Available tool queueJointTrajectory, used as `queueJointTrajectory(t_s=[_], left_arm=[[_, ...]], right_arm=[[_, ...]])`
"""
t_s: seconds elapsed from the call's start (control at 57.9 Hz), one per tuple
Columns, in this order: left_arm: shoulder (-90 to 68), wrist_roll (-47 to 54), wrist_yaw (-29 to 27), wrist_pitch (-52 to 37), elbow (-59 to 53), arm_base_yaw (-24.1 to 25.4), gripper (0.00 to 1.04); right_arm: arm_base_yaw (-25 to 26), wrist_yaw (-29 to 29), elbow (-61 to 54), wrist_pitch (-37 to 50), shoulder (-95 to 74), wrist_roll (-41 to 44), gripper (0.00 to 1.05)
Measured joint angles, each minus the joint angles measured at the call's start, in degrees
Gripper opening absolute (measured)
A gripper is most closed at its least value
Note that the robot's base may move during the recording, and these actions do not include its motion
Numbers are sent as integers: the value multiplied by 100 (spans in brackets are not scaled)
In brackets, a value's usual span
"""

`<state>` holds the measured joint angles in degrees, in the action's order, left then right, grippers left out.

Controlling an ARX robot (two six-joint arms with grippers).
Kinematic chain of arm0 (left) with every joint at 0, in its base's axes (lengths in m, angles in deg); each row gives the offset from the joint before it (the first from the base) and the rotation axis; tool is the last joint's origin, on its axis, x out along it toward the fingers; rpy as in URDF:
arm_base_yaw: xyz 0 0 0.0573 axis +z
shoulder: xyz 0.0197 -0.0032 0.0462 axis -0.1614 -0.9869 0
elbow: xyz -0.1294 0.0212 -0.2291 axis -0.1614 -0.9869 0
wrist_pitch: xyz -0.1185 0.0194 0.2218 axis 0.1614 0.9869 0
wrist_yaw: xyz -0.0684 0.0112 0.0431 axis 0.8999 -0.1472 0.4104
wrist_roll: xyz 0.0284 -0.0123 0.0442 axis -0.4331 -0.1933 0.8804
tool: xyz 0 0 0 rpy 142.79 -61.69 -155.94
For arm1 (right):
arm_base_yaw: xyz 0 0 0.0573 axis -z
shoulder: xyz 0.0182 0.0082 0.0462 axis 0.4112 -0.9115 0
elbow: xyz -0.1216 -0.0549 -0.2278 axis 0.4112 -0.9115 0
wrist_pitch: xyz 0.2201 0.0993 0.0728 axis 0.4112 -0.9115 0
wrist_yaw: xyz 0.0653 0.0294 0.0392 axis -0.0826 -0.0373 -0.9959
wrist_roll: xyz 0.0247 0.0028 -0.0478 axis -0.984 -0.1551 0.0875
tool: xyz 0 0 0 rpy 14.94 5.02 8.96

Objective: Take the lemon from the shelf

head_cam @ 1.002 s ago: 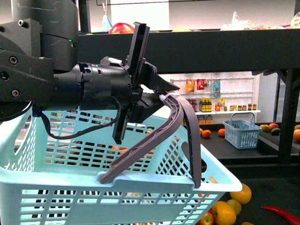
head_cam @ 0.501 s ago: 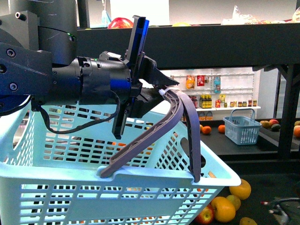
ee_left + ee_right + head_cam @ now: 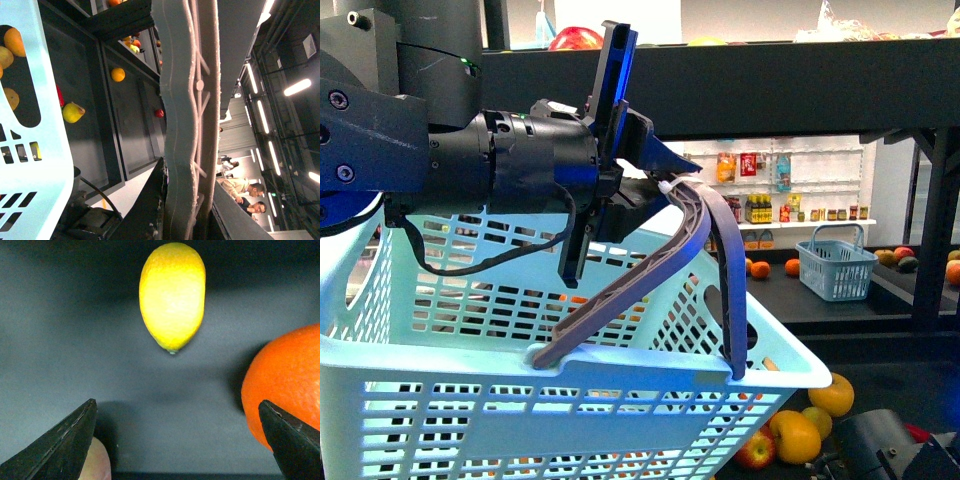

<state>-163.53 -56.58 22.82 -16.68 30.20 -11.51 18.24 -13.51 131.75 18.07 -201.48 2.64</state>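
Lemon (image 3: 172, 295) lies on its own on the dark tray of the shelf (image 3: 75, 340), straight ahead of the right gripper (image 3: 176, 404) and clear of it. That gripper is spread wide, its two black fingertips (image 3: 65, 445) well apart with bare tray between them. An orange (image 3: 285, 385) sits just beside one fingertip, to the side of the lemon and not touching it; the edge of a pale fruit (image 3: 97, 462) shows by the other fingertip.

In the front view the left gripper (image 3: 665, 195) is pinched on the grey handle (image 3: 715, 260) of a light-blue basket (image 3: 470, 400), in front of the shelf's black upper tier. The left wrist view shows the handle running between its fingers.
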Motion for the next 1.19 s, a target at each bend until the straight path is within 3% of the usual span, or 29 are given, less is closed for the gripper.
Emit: queueJointTrajectory(t_s=[0.743,1.192], left_arm=[[0,0,2,0,2,0,12],[0,0,-2,0,2,0,12]], right_arm=[[-105,525,2900,-1217,-1805,109,97],[-214,649,3366,-1523,-2114,256,97]])
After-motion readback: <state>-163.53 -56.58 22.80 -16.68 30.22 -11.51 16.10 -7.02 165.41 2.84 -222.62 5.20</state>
